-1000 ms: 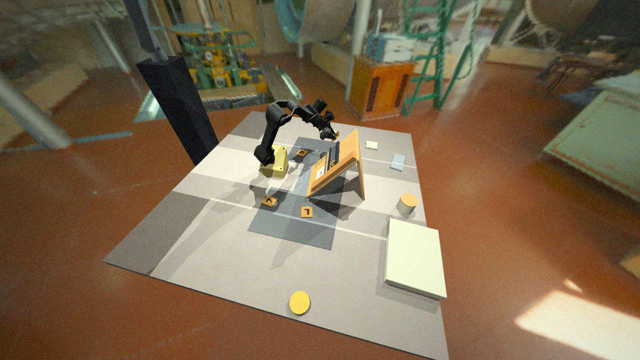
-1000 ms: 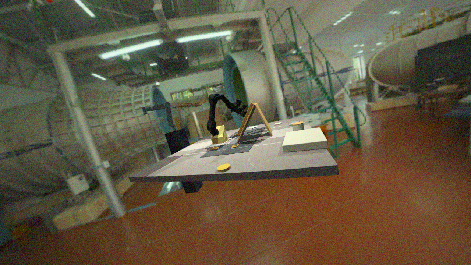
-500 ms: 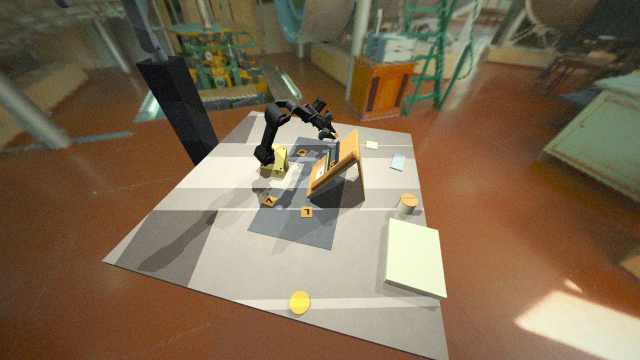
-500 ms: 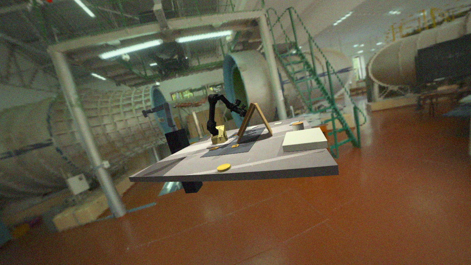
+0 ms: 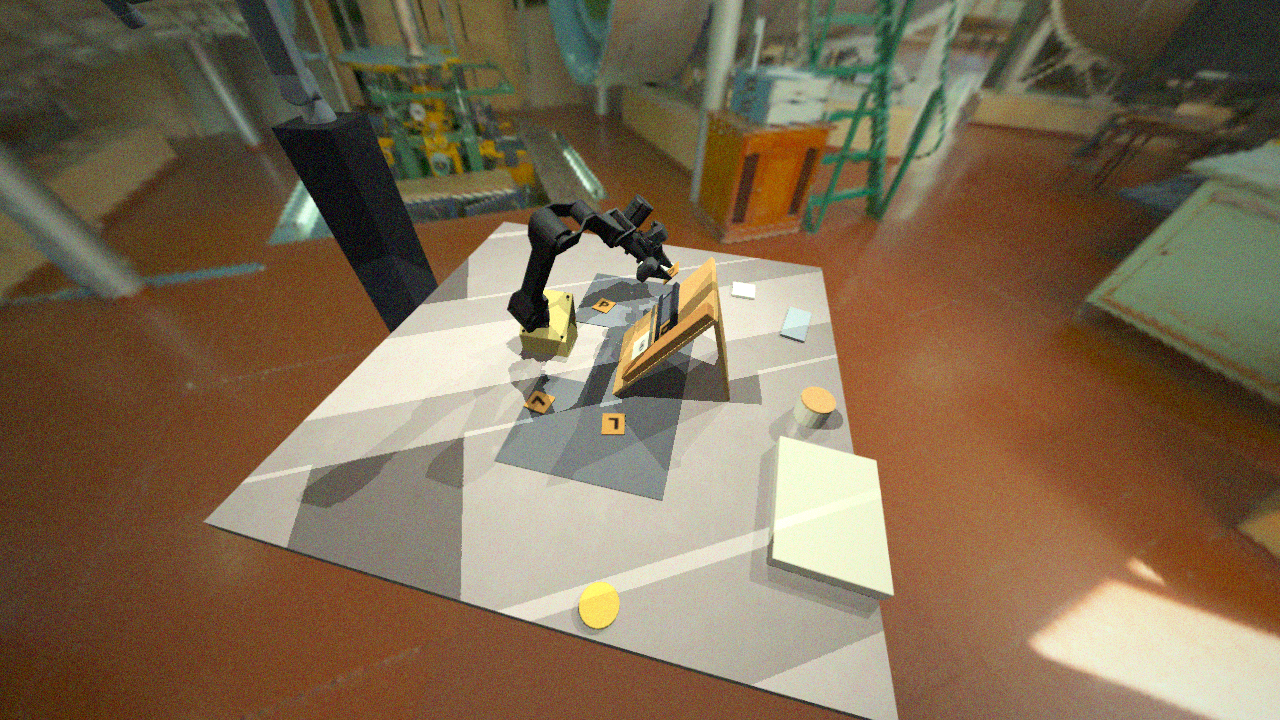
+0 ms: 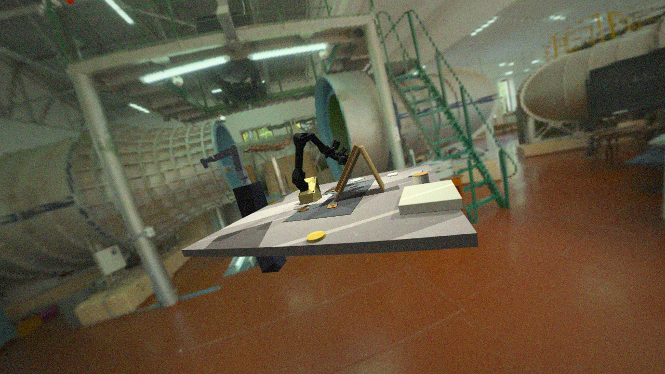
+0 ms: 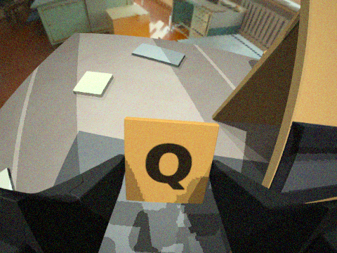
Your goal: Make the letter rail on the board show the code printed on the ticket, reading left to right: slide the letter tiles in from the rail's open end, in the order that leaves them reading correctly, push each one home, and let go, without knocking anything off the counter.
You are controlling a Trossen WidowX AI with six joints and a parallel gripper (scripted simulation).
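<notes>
The rail [image 5: 665, 313] [image 7: 312, 172] is sitting on the sloping face of the board [image 5: 698, 291] [image 6: 346, 173] [image 7: 319, 70], to the right of the jaws in the wrist view; the gripper [image 5: 671, 271] [image 6: 345, 160] [image 7: 168, 164] is grasping the Q tile [image 5: 674, 268] [image 7: 168, 133] by its side edges, its fingers pressing from either side; the Q is facing the wrist camera and reading upright there; the tile is hanging above the counter [image 5: 402, 483] [image 6: 395, 227] [image 7: 140, 98], near the board's upper end in the top view and outside the rail; the ticket [image 5: 640, 343] is showing on the board, below the jaws in that view, its code being too small to tell; an orange piece [image 5: 664, 326] is showing in the rail, its letter being unclear; three loose tiles are lying flat, lower than the jaws: one [image 5: 603, 306] near the arm's base [image 5: 548, 340] [image 6: 309, 195], two others [image 5: 538, 402] [image 5: 613, 423] farther from the jaws, beyond the base; beyond the jaws in the wrist view, a white card [image 5: 742, 290] [image 7: 93, 83] and a blue card [image 5: 795, 324] [image 7: 158, 54] are lying apart; well away from the jaws, a jar [image 5: 814, 408] [image 6: 420, 177], a pale block [image 5: 832, 514] [image 6: 429, 197] and a yellow disc [image 5: 598, 605] [image 6: 315, 236] are resting on the counter.
</notes>
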